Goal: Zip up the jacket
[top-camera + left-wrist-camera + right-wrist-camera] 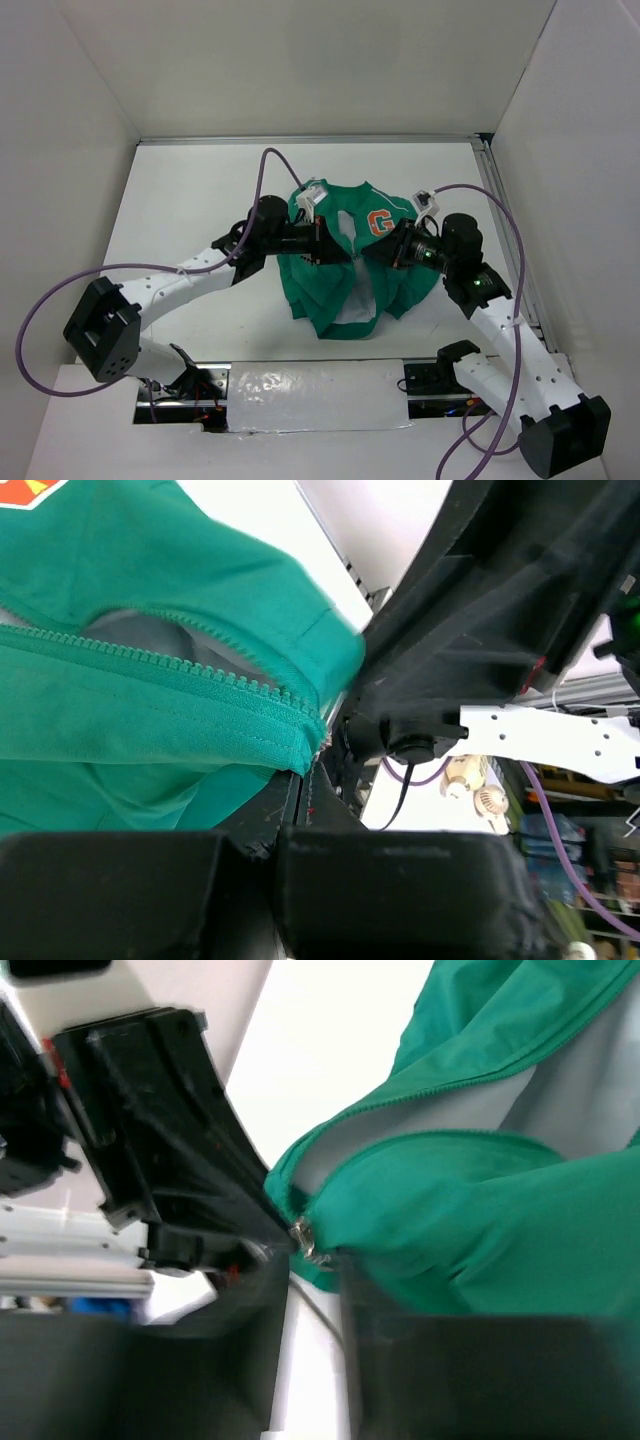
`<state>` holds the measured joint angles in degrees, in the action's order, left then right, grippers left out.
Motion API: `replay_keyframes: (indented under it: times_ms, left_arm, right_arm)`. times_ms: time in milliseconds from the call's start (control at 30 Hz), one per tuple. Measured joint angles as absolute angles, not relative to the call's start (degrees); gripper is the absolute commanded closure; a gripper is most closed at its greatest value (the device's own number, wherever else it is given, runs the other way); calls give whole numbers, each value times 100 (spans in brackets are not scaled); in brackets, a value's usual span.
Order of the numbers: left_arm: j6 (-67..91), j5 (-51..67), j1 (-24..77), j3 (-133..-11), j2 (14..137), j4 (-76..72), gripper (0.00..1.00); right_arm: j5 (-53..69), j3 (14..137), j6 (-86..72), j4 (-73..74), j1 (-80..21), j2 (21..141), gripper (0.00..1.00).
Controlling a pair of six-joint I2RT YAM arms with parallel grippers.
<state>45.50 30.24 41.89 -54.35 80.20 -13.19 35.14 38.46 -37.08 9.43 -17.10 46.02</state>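
The green jacket (350, 270) lies on the white table with its front lifted at my two grippers, its orange G patch (379, 223) facing up. In the left wrist view, the left gripper (305, 780) is shut on the bottom corner of the jacket (150, 710), where the joined zip teeth (170, 665) end. The right gripper (312, 1290) stands open with a narrow gap between its fingers. The metal zip slider (305, 1238) sits right at its fingertips, and above it the jacket (480, 1220) is parted, showing pale lining. Seen from above, the left gripper (335, 250) and right gripper (372, 250) almost touch.
White walls close in the table (200, 200) on the left, back and right. A metal rail (505, 230) runs along the right edge. Purple cables (265, 170) loop over both arms. A taped strip (310, 395) lies at the near edge between the arm bases.
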Motion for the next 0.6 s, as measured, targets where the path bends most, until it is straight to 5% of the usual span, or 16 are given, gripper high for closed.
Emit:
replay_keyframes:
  times_ms: [200,600]
  left_arm:
    - [4799,3273,4047,-5749,8243,-976,100]
    - [5310,3555,3929,-5863,8291,-980,100]
  right_arm:
    - [3518,3857,-3293,1140,-1712,4405,41]
    - [3852,3142,-3531,854,-1892,3951,33]
